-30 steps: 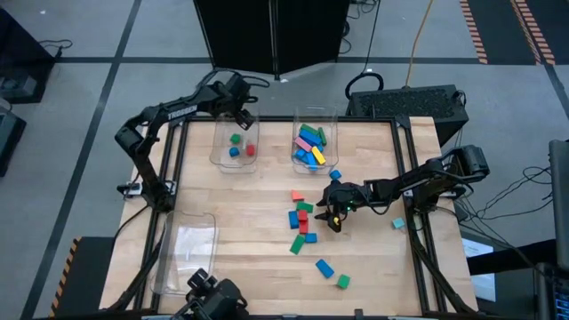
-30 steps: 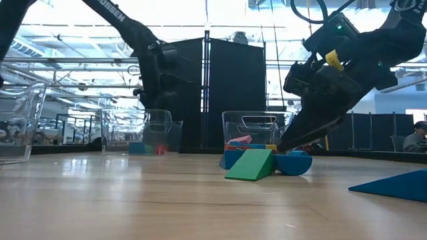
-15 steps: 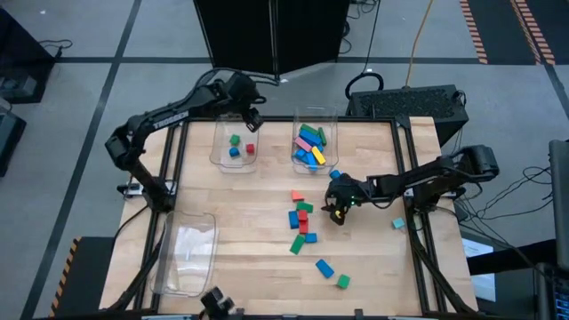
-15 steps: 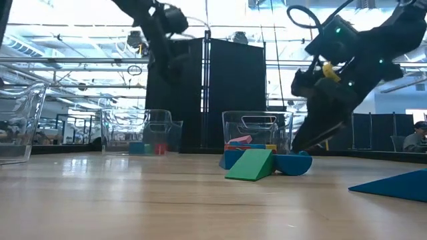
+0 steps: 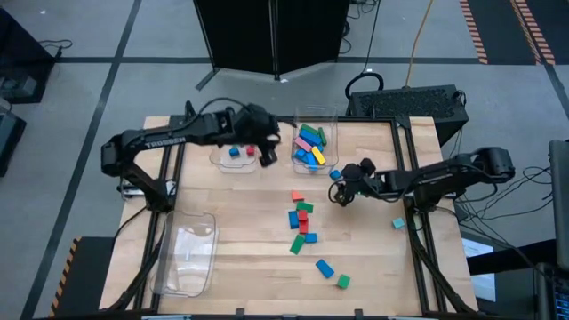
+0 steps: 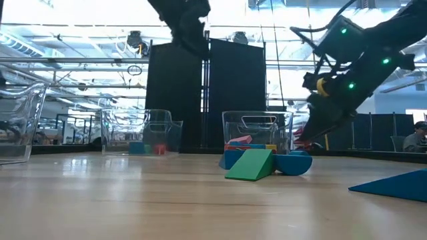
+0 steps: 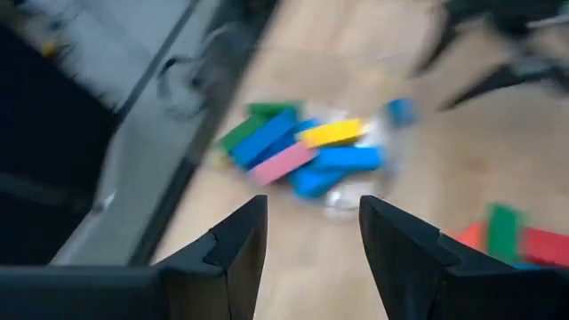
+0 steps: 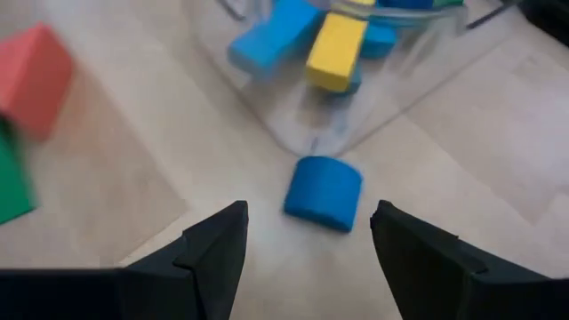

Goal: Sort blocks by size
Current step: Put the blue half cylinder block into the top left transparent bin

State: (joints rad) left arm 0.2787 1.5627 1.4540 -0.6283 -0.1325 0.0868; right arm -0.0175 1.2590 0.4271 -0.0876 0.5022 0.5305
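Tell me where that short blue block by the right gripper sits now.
In the high view the short blue block lies on the table just in front of the bin of long blocks, right of centre, with the open right gripper beside it, not touching.

Around my wooden table (image 5: 258,258) I see a grey floor (image 5: 80,107) with dark lines, and a black cabinet (image 5: 271,31) behind.

1. A robotics lab or industrial hall.
2. Grey floor (image 5: 89,53) with hazard-striped tape (image 5: 480,31), a framed wooden worktop (image 5: 249,258).
3. High truss ceiling (image 6: 80,47), black partition panels (image 6: 233,93).
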